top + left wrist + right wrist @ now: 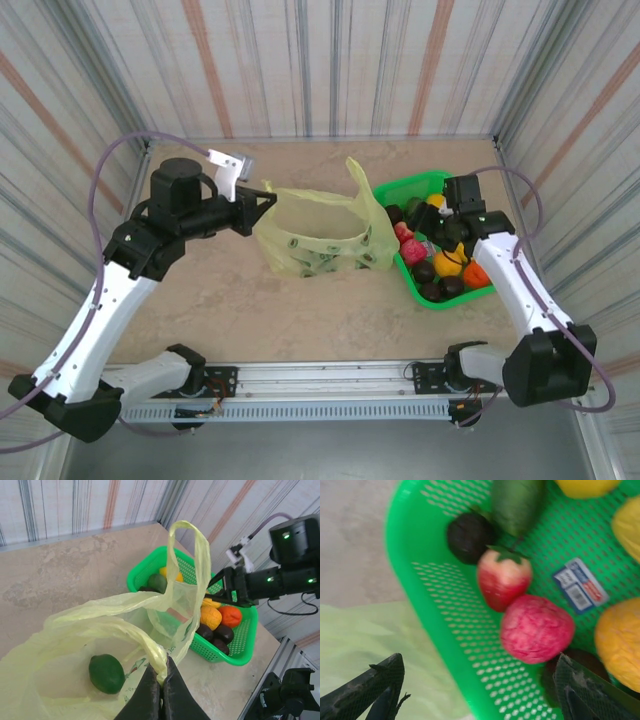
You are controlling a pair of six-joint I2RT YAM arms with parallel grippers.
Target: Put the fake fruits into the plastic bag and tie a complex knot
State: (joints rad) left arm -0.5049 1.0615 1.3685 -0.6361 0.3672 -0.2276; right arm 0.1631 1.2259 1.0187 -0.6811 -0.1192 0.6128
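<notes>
left arm [185, 215] extended, pinching plastic bag [320, 225]

plastic bag [315, 240]: translucent yellow-green, small green pictures printed low on its side
basket [420, 605]: bright green, dotted with rows of tiny holes
lime [106, 673]: dark glossy green
strawberry [504, 577]: red paling to cream, green cap
pink fruit [536, 628]: mottled pink-red
sticker [580, 585]: white, blue, red
counter [300, 320]: beige, marbled
walls [330, 60]: white, grey and rust stripes
</notes>
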